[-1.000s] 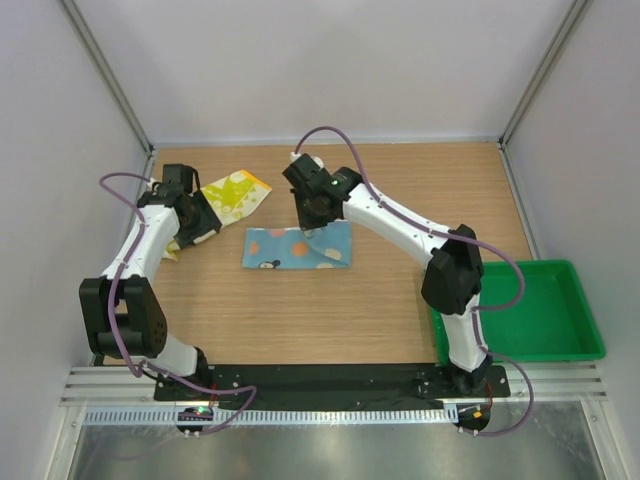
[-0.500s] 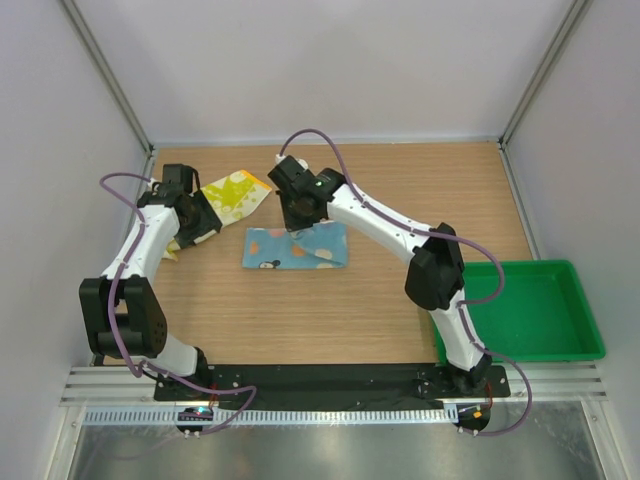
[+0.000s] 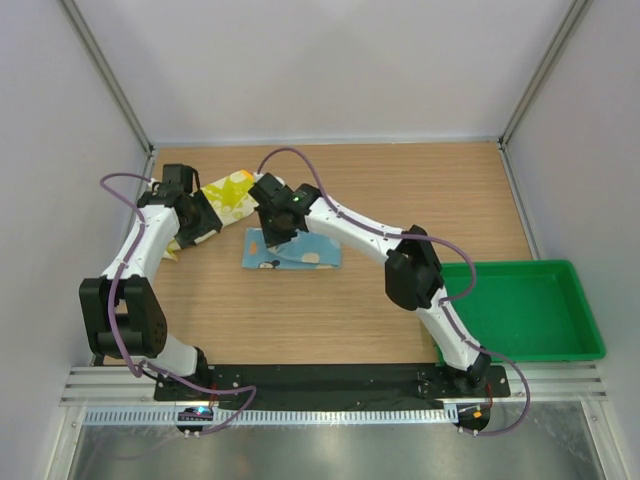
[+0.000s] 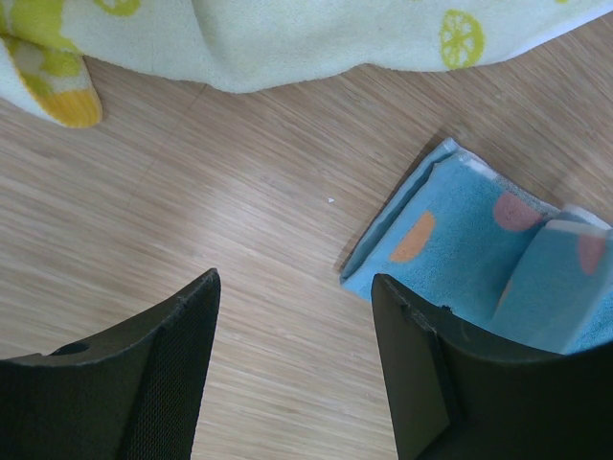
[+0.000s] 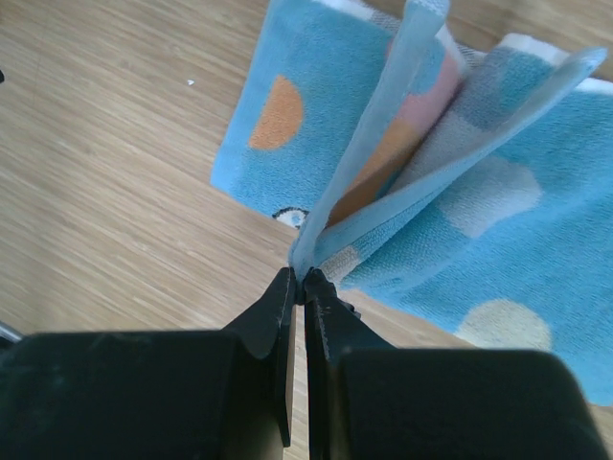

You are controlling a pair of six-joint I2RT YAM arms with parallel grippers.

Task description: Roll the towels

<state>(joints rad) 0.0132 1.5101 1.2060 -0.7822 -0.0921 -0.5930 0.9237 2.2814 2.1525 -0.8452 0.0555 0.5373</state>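
The light blue towel [image 3: 305, 255] lies mid-table, its right part lifted and folded leftward over itself. My right gripper [image 3: 275, 230] hovers over its left half, shut on a corner of that lifted layer. In the right wrist view the jaws [image 5: 300, 280] pinch the blue towel's [image 5: 498, 249] doubled edge well above the wood. The pale yellow towel [image 3: 232, 195] lies crumpled at the back left. My left gripper [image 3: 203, 218] rests beside it, open with only bare wood between its jaws [image 4: 295, 287]. In the left wrist view the yellow towel [image 4: 287, 38] is above and the blue towel [image 4: 469, 259] at the right.
A green plastic tray [image 3: 585, 350] sits at the table's right edge, past the right arm's elbow [image 3: 412, 272]. White walls with metal posts close in the back and both sides. The black base rail [image 3: 330, 380] runs along the near edge.
My right gripper has travelled left across the blue towel, dragging its pinched edge over the rest, so the towel now looks shorter. The left arm has stayed still.
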